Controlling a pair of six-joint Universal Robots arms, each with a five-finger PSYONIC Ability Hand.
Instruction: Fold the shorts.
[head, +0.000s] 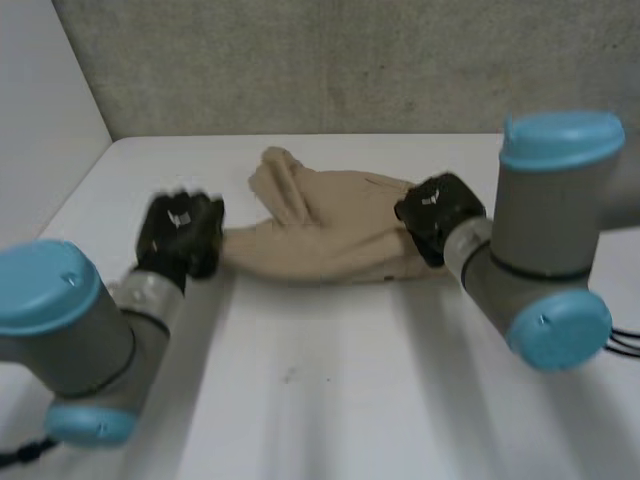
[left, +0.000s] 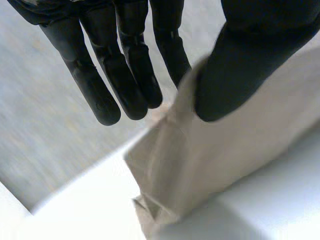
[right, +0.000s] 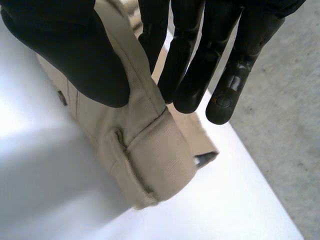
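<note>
The beige shorts (head: 330, 235) lie crumpled across the middle of the white table, with a bunched fold standing up at their far left. My left hand (head: 180, 235) is at the shorts' left end. In the left wrist view the cloth edge (left: 210, 165) rises between its thumb and its straight fingers (left: 125, 65), pinched there. My right hand (head: 438, 215) is at the right end. In the right wrist view its thumb (right: 70, 50) presses the waistband with its belt loop (right: 150, 160) against the fingers, and that end hangs lifted off the table.
The white table (head: 330, 400) runs back to a grey wall (head: 300, 60) just behind the shorts. A pale side wall (head: 40, 100) borders the table on the left. Both arms reach in from the near corners.
</note>
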